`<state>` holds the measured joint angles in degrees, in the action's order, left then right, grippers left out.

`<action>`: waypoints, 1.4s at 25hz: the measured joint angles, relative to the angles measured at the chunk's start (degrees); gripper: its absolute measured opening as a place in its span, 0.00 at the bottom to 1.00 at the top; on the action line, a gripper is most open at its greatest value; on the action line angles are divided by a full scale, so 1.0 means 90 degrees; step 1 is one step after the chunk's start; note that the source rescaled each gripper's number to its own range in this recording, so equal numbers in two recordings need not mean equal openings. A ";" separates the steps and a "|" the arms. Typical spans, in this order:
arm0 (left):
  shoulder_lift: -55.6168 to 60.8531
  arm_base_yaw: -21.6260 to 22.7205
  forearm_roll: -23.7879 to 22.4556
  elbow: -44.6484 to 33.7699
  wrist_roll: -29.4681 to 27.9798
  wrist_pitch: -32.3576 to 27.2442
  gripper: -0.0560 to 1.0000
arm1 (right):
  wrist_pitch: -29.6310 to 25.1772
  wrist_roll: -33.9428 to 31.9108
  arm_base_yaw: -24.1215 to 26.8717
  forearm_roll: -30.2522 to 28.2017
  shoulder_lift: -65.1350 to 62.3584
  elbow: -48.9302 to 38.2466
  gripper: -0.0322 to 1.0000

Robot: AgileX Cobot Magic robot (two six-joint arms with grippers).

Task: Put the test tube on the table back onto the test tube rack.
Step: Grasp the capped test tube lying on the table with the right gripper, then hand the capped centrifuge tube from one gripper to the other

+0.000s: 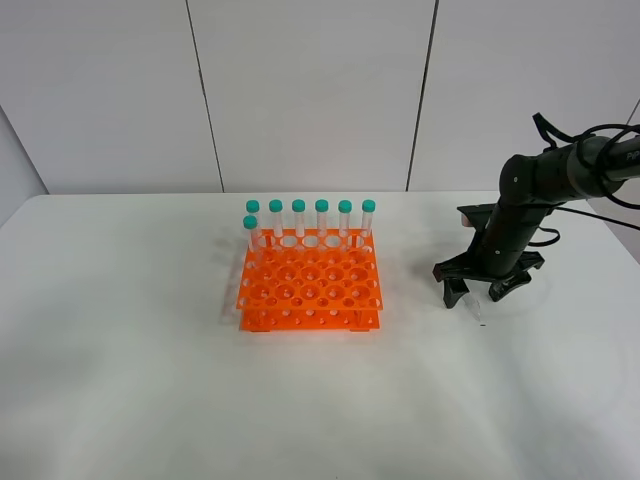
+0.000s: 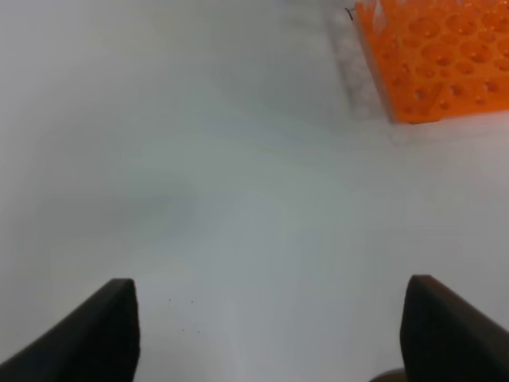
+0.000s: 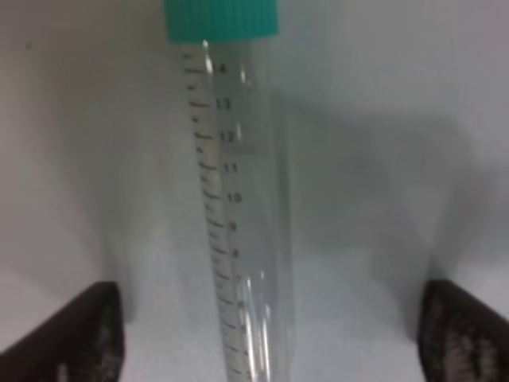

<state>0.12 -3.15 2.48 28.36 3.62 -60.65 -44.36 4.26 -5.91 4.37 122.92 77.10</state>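
The test tube (image 1: 478, 314) lies flat on the white table (image 1: 150, 360) to the right of the orange test tube rack (image 1: 310, 287). My right gripper (image 1: 478, 293) is lowered over it, jaws straddling it. In the right wrist view the clear graduated test tube (image 3: 238, 215) with its teal cap (image 3: 221, 20) runs between the two dark fingertips (image 3: 91, 334), with a gap on each side, so the right gripper (image 3: 274, 338) is open. My left gripper (image 2: 270, 334) hangs open above bare table, a corner of the rack (image 2: 437, 64) far off; its arm is outside the exterior high view.
Several identical teal-capped tubes (image 1: 321, 218) stand upright along the rack's back row, one more in the second row at the left (image 1: 251, 232). The rack's other holes hold nothing. A white panelled wall rises behind the table.
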 joint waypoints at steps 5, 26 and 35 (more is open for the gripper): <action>0.0000 0.0000 0.0000 0.0000 0.0000 0.0000 1.00 | 0.0028 0.0000 0.0000 0.0000 0.0000 0.0000 0.22; 0.0000 0.0000 0.0000 0.0000 0.0000 0.0000 1.00 | -0.1541 0.0348 -0.0010 -0.0408 -0.2804 0.0378 0.03; 0.0000 0.0000 0.0000 0.0000 0.0000 0.0000 1.00 | -0.1374 0.0319 -0.0010 -0.0286 -0.5098 -0.1755 0.03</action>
<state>0.12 -3.15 2.48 28.36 3.62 -60.65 -56.72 7.12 -6.01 1.80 77.04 61.31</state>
